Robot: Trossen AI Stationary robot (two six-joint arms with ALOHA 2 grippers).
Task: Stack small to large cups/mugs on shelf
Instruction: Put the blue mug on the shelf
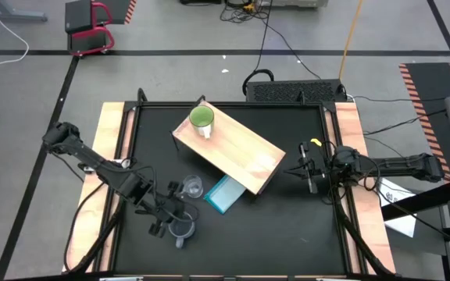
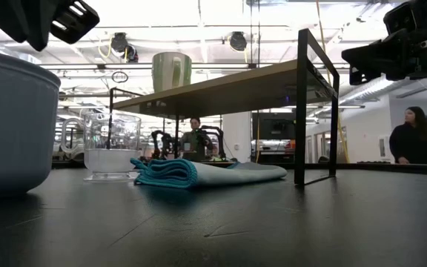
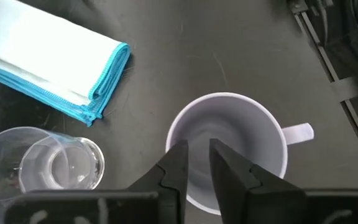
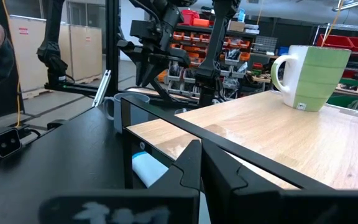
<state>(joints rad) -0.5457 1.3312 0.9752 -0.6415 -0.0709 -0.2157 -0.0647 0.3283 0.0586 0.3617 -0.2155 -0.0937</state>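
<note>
Grey-blue mug (image 2: 10, 122): nearest the low camera, filling that frame's left edge; lower centre-left of the high view, on the black table (image 1: 287, 226).
Left gripper (image 3: 196, 163): directly above the mug's mouth, fingers nearly together, holding nothing.
Clear glass cup (image 1: 191, 187): upright, just beside the grey-blue mug, centre-left of the high view.
Lime-green mug (image 1: 202, 119): upright on the shelf, at its upper-left end, white handle showing.
Shelf (image 1: 237, 148): light wooden board on dark legs, lying diagonally across the table's centre.
Folded cloth (image 1: 225, 193): light blue, partly under the shelf's lower edge.
Right gripper (image 1: 309, 173): centre-right, just off the shelf's right end, fingers closed, empty.
Person (image 2: 416, 137): far right of the low view, beyond the table.
</note>
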